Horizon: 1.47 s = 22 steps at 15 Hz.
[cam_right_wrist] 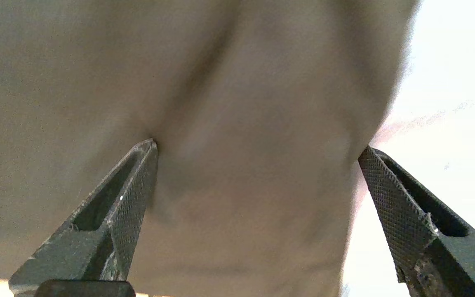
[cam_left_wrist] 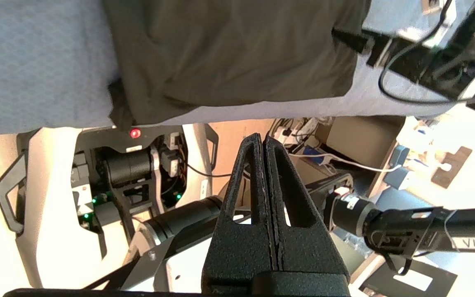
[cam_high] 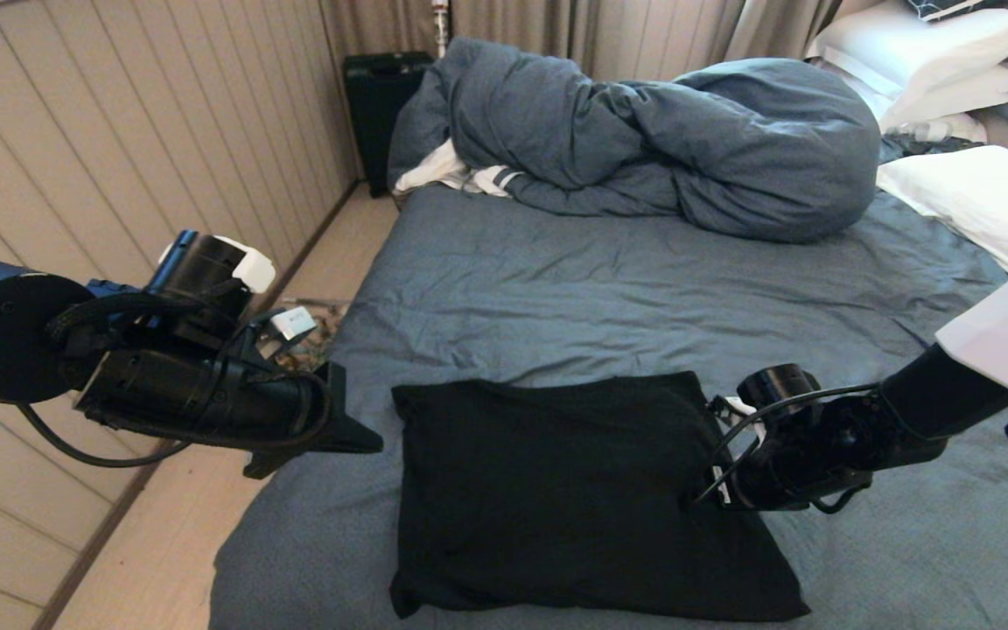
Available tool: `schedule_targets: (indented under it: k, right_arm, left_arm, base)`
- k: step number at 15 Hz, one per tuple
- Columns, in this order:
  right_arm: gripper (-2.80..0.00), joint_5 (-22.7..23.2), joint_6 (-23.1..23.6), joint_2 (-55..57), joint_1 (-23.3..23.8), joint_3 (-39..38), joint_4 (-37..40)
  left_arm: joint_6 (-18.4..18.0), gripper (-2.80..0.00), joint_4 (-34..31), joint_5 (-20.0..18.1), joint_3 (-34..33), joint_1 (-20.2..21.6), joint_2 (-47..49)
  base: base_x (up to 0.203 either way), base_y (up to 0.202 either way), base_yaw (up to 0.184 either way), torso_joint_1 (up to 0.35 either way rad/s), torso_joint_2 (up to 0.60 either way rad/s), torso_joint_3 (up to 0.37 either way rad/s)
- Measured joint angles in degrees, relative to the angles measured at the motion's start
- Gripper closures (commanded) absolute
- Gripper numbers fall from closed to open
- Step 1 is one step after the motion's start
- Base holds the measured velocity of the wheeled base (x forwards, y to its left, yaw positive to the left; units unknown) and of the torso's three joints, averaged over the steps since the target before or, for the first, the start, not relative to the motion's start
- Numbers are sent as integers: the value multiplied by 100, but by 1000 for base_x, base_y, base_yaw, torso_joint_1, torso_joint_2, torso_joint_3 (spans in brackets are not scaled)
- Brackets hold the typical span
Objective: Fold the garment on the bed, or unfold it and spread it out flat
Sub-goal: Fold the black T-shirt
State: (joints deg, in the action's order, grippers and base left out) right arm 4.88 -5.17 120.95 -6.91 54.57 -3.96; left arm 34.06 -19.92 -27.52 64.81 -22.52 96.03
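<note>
The black cotton T-shirt (cam_high: 583,494), folded into a rectangle with its long axis toward the foot, lies near the foot edge of the big bed with the wrinkled blue-grey sheet (cam_high: 644,289). The right hand (cam_right_wrist: 258,148), fingers spread wide and holding nothing, presses at its right edge, nearer than the clenched, empty left hand (cam_high: 355,437) off the bed's left edge. Bunched blue-grey duvet (cam_high: 661,140) and white pillows (cam_high: 976,201) sit toward the head, in a curtained bedroom.

Left tool (cam_left_wrist: 264,142) closed, right tool (cam_right_wrist: 258,148) spread.

No print shows on the folded garment (cam_high: 583,490); only a scrawled tag on a black arm (cam_left_wrist: 474,243), perhaps "VLA", too blurred to read.
</note>
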Motion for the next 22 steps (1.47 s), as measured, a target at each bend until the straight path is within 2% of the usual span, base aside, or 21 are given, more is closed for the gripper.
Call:
schedule_targets:
  k: [8, 9, 11, 22]
  right_arm:
    - [-280, -150, 0, 279, -50, 26, -142]
    - [0, -191, -1, 312, -76, 28, -144]
    - [0, -349, -15, 396, -225, 30, -152]
    - [0, -354, -173, 279, -323, -43, -171]
  left_arm:
    - [9, 0, 0, -9, -4, -23, -9]
    - [8, 0, 0, -11, -4, -24, -9]
    - [9, 0, 0, -11, -4, -30, -20]
    - [17, 0, -9, -9, -21, -41, -85]
  base:
    - [0, 0, 0, 0, 0, 0]
    - [0, 0, 0, 0, 0, 0]
    - [0, 0, 0, 0, 0, 0]
    - [0, 0, 0, 0, 0, 0]
